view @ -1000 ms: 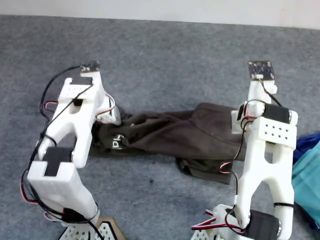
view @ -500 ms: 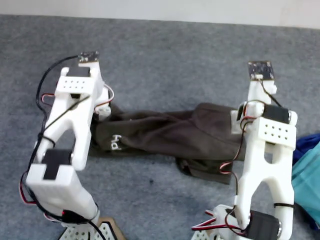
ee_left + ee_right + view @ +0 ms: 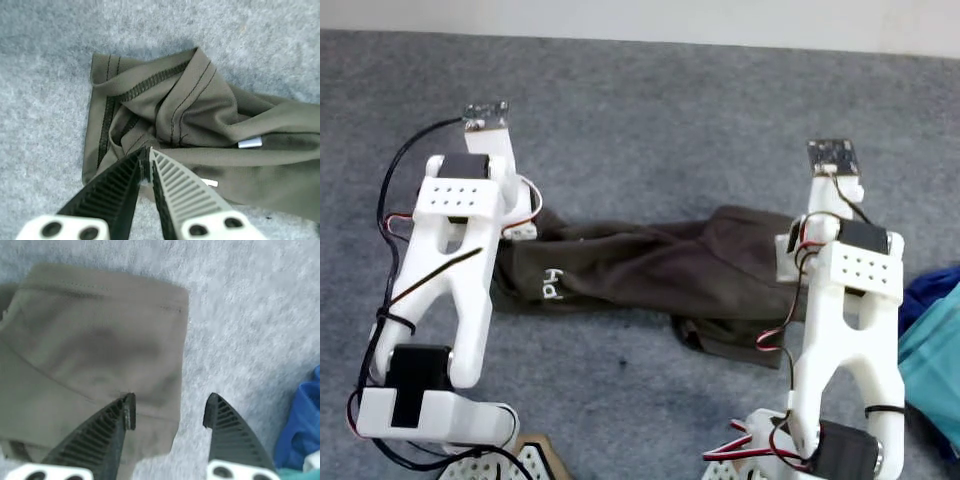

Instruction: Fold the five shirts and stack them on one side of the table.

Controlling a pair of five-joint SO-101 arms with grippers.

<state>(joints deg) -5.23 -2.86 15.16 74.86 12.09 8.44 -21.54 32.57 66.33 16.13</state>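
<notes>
Dark olive shirt (image 3: 650,270) lying bunched into a long, rumpled strip across mid-table on grey felt surface (image 3: 650,120), between the 2 arms. One end under left arm (image 3: 460,250), other end by right arm (image 3: 845,300), with a loose flap of the shirt sticking out toward the arm bases near the right arm. Small white print (image 3: 552,285) on the shirt's left part. Left gripper (image 3: 145,162) closed up, fingertips pressed together w/ barely a slit, tips right at a fold of the shirt (image 3: 200,130) close to its stitched hem. Can't tell whether any fabric is pinched. Small white tag (image 3: 250,143) on the cloth beyond the tips. Right gripper (image 3: 170,412) spread wide, holding nothing. One finger (image 3: 117,430) over the shirt's (image 3: 90,350) squared corner, the other over bare felt just beside the edge. Blue cloth (image 3: 930,285) and teal cloth (image 3: 935,360) heaped at the table's right side next to the right arm, apart from the olive shirt. Blue cloth (image 3: 300,425) also near the right gripper's outer finger, not touching.
</notes>
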